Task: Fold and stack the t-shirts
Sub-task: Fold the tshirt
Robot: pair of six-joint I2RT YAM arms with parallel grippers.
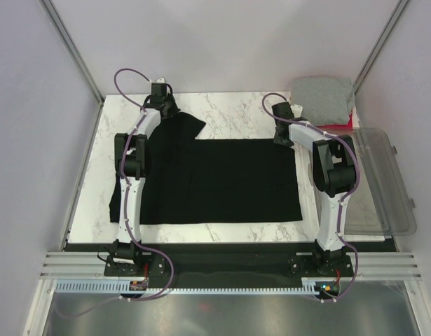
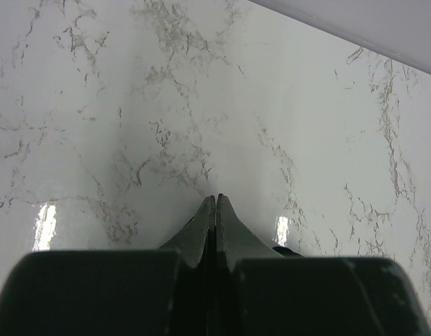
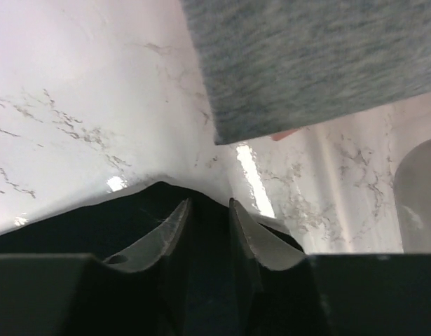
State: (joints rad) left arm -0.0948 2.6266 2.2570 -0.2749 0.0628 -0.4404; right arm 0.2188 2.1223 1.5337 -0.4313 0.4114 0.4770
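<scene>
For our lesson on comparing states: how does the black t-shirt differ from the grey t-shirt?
The black t-shirt lies spread out across the middle of the table; the grey t-shirt sits folded square at the far right corner. The black one covers far more surface than the grey one. Black is plain, grey is heathered. Both are soft cloth.

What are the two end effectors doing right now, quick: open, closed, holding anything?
Left end effector: closed, pinching the edge of the black t-shirt.
Right end effector: partly open, astride the edge of the plain black cloth t-shirt, not gripping it.
</scene>
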